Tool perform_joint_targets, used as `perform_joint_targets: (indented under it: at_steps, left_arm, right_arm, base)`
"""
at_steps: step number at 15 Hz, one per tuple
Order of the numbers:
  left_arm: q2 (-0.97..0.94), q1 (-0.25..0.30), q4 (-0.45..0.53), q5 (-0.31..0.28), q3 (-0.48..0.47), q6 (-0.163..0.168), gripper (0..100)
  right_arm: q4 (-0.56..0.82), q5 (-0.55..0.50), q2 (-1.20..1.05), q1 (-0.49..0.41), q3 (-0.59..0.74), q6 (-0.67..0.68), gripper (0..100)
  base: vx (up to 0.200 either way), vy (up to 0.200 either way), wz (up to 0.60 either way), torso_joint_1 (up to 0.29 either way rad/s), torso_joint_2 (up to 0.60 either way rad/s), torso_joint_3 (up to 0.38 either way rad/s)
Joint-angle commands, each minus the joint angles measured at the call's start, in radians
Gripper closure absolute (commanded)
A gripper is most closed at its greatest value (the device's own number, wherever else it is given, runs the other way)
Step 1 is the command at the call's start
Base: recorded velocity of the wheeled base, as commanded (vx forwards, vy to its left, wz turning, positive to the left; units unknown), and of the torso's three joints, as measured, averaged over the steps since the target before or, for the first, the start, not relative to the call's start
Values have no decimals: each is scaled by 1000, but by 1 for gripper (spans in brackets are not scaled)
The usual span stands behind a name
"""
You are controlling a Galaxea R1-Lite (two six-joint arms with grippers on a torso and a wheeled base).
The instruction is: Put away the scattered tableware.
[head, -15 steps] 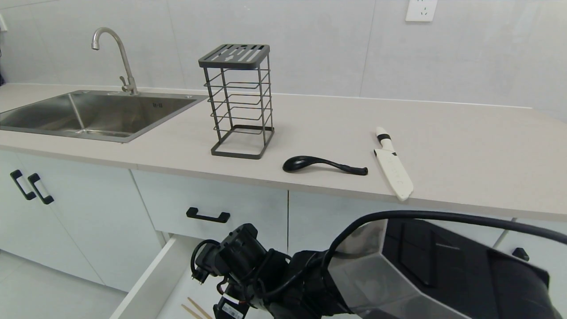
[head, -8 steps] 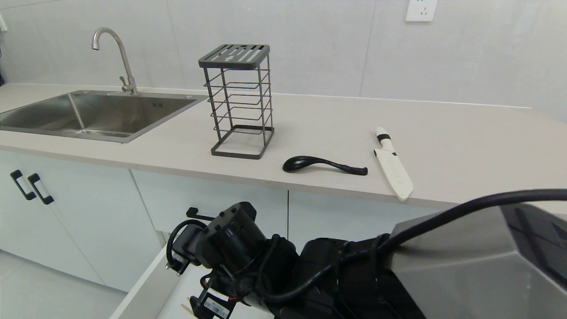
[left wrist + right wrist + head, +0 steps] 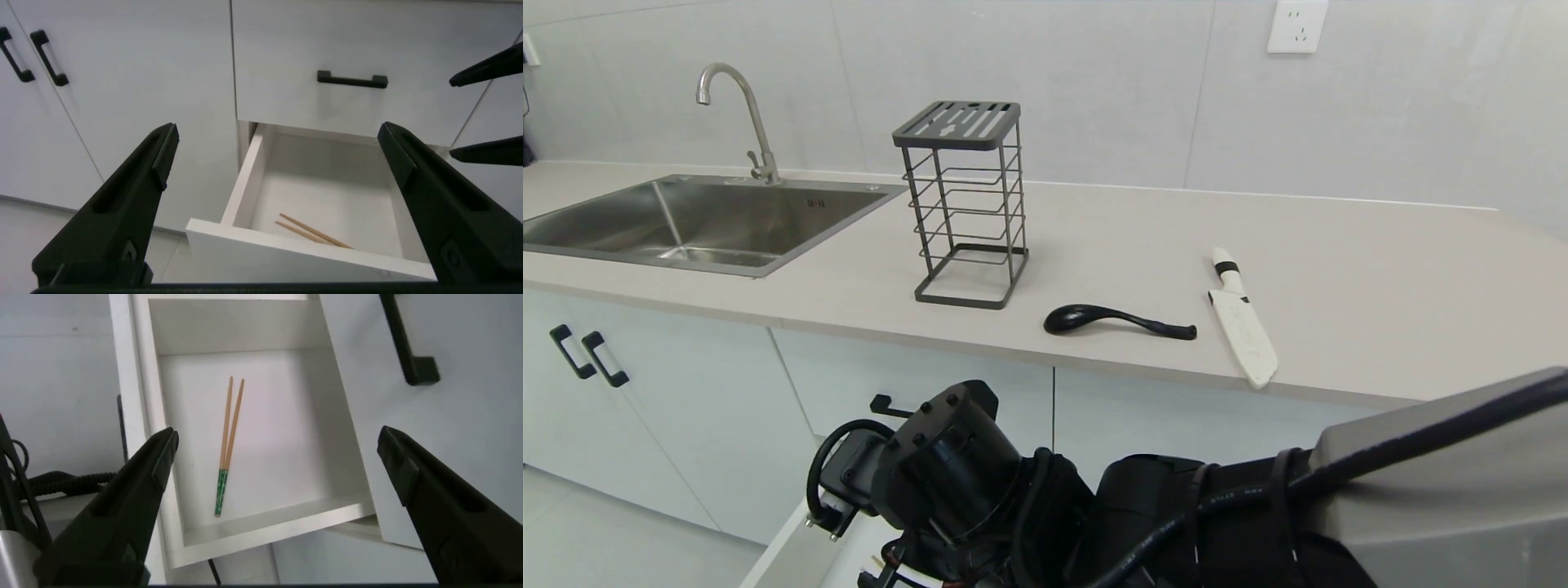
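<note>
A stainless steel sink (image 3: 572,214) with a curved metal faucet (image 3: 742,102) is set into the left end of the pale surface (image 3: 1380,269). Just right of the sink, about midway between the back and front edges, a dark wire rack with a slotted top (image 3: 968,204) stands upright. Right of the rack and nearer the front edge, a black spoon (image 3: 1115,318) lies on its side, bowl toward the rack, handle pointing right. Just beside the handle's end but apart from it, a white sheathed knife (image 3: 1241,322) lies with its tip at the front edge and its handle toward the back.

Below the front edge, under the rack and spoon, a white drawer (image 3: 245,184) stands pulled out beneath a closed drawer front with a black bar handle (image 3: 352,79). A pair of wooden chopsticks with green ends (image 3: 227,445) lies on its floor, green ends together and the other ends slightly splayed.

The left hand (image 3: 276,131) hangs in front of the open drawer, fingers spread wide and holding nothing. The right hand (image 3: 276,439) hangs over the drawer, also spread wide and holding nothing.
</note>
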Motion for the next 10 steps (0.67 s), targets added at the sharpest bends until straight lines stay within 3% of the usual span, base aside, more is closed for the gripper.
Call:
perform_joint_targets:
  at_steps: [1,10]
  left_arm:
    - [1,1,0,0,0,0,0]
    - [1,1,0,0,0,0,0]
  right_arm:
    - [-1,0,-3,0,0,0,0]
    - [-1,3,-2,0,1,37,0]
  base:
    - [0,0,0,100,-427,-315]
    - [0,0,0,157,-476,-323]
